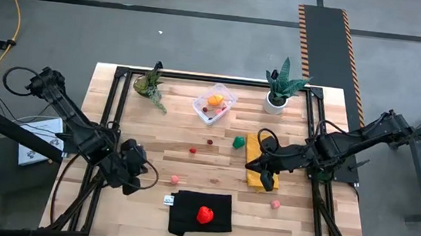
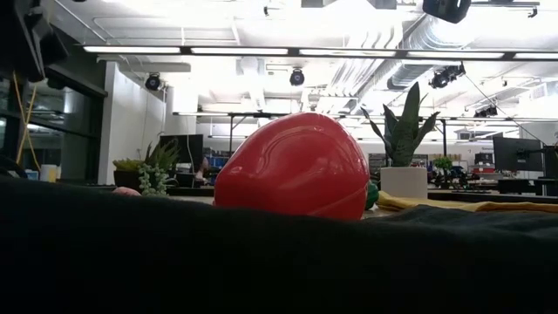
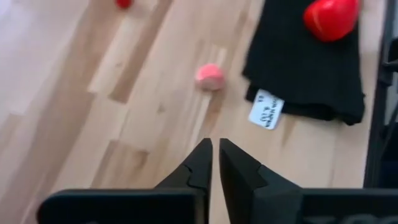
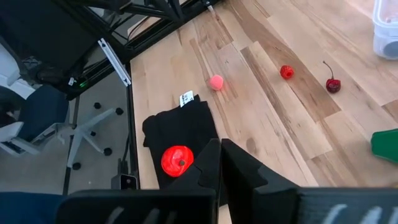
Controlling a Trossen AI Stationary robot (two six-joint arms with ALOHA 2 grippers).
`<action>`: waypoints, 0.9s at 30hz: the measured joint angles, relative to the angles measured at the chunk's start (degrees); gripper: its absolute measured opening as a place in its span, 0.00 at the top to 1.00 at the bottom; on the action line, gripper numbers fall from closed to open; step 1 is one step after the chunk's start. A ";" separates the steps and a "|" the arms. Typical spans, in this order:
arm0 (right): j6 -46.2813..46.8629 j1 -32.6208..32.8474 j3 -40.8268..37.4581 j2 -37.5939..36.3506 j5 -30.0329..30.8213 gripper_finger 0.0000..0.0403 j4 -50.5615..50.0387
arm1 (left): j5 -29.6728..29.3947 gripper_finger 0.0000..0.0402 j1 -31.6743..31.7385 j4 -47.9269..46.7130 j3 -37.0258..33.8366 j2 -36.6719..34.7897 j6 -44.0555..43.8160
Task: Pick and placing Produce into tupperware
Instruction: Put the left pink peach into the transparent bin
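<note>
Fingers, left: we see the left gripper (image 3: 215,163) with its two fingers nearly together, only a thin slit between them, holding nothing; in the high view it (image 1: 145,175) hovers at the surface's 8 o'clock area.
Fingers, right: the right gripper (image 4: 220,163) is closed and empty; in the high view it (image 1: 268,178) sits over the yellow cloth (image 1: 257,149), right of centre.
Nearest produce: the pink berry (image 1: 175,180) lies on the bare surface (image 1: 308,228) at 3 o'clock from the left fingers, near them but apart; the left wrist view shows it (image 3: 209,76) straight ahead of the fingertips. Being round, it offers no long axis to align with.
Nearer arm: we judge the left arm clearly closer to this berry; the right gripper is nearer the second pink berry (image 1: 275,205), at its 5 o'clock.
Other produce: red bell pepper on the black cloth (image 1: 185,216); small red berry (image 1: 193,150), dark cherry (image 1: 210,142) and green piece (image 1: 238,142) mid-surface.
Tupperware: the clear tub (image 1: 229,97) stands at 12 o'clock, already holding an orange piece (image 1: 215,100), and lies at 1 o'clock from the left gripper, well apart.
Coming move: we expect the left fingers must open before closing on the berry.
</note>
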 joint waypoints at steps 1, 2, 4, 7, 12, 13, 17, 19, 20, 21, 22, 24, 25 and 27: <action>0.04 -0.01 0.00 0.00 0.00 0.99 0.00 | 0.04 0.93 0.00 1.80 -0.70 0.00 0.95; 0.06 -0.01 0.00 0.00 0.00 0.99 0.00 | 0.00 0.90 0.00 3.33 -1.23 0.00 1.73; 0.09 -0.01 0.00 0.00 0.00 0.99 0.00 | -0.34 0.84 0.00 5.17 -2.03 0.03 2.33; -0.01 -0.01 0.00 0.00 0.00 0.99 0.00 | -1.24 0.75 0.00 5.83 -3.46 0.09 2.33; 0.05 0.01 0.00 0.00 0.49 0.99 0.00 | -1.98 0.60 0.02 8.19 -6.86 0.09 2.35; 0.12 0.00 0.00 0.00 0.62 0.99 0.00 | -2.19 0.58 0.02 9.59 -7.66 0.11 2.34; 1.10 -0.01 0.00 0.00 0.63 0.99 -0.08 | -3.35 0.51 0.02 14.80 -10.31 0.11 2.56; 1.43 -0.01 0.00 -0.02 0.64 0.99 -0.52 | -4.68 0.49 0.02 18.02 -11.56 0.11 4.47; 1.44 -0.01 0.00 -0.02 0.66 0.99 -0.62 | -5.36 0.49 0.02 19.85 -12.30 0.11 5.83; 1.43 -0.01 0.00 -0.02 0.66 0.99 -0.61 | -5.87 0.49 0.07 21.42 -13.07 0.11 6.87; 1.43 -0.01 0.00 -0.02 0.66 0.99 -0.61 | -6.45 0.49 0.07 22.72 -13.75 0.13 7.62; 1.52 -0.01 0.00 -0.02 0.66 0.99 -0.61 | -7.63 0.49 0.07 25.44 -15.02 0.49 8.01; 1.58 -0.01 0.00 -0.02 0.66 0.99 -0.61 | -7.97 0.49 0.07 26.63 -15.63 0.90 8.07; 1.63 -0.01 0.00 -0.02 0.66 0.99 -0.60 | -8.19 0.48 0.07 28.71 -16.81 1.75 8.13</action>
